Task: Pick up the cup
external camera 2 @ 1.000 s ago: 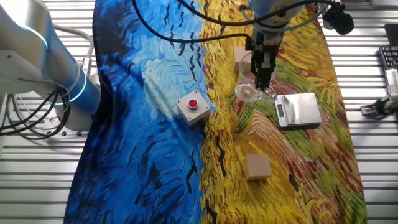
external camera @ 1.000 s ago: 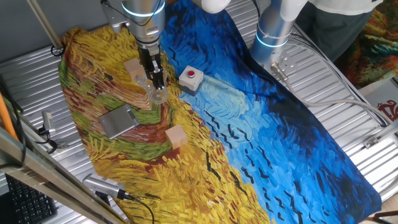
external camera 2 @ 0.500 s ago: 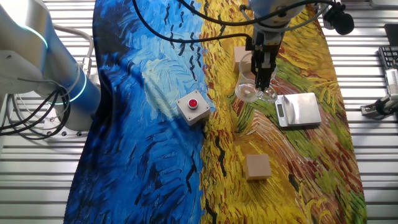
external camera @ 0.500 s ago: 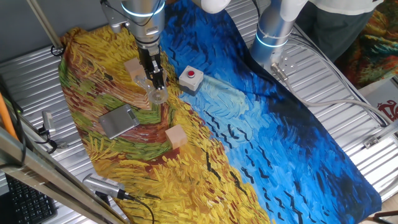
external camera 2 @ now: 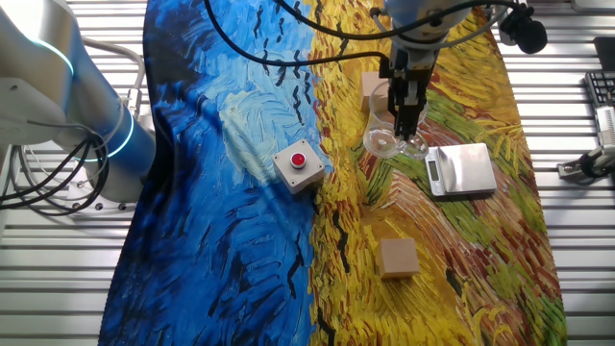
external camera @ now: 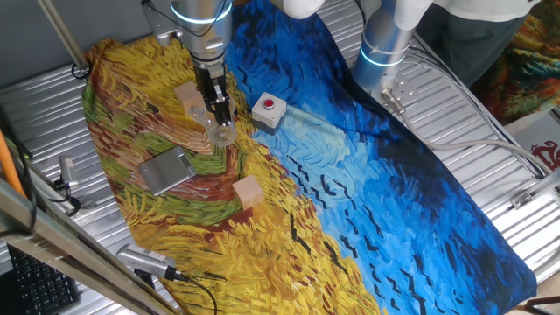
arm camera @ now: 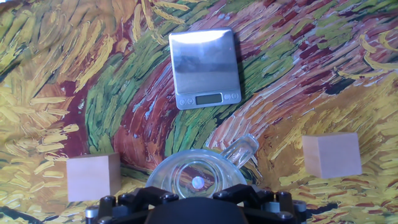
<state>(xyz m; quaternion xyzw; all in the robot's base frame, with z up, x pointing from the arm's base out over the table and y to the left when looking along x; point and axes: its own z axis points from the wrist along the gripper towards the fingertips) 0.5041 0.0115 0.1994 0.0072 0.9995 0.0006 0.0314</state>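
The cup (external camera: 221, 135) is clear, with a round rim and a small handle. It stands on the painted cloth between a tan cube and the grey metal box. My gripper (external camera: 218, 116) points straight down onto it. The fingers stand wide apart above the cup's rim, and do not pinch its wall. In the other fixed view the gripper (external camera 2: 404, 130) is above the cup (external camera 2: 382, 144) the same way. In the hand view the cup (arm camera: 196, 176) lies right under the hand, its handle pointing to the upper right. The fingertips are hidden there.
A tan wooden cube (external camera: 187, 94) sits just behind the cup and another (external camera: 248, 191) lies nearer the front. The flat grey metal box (external camera: 166, 170) lies left of the cup. A box with a red button (external camera: 269, 111) stands to the right. A second arm's base (external camera: 385, 48) stands at the back.
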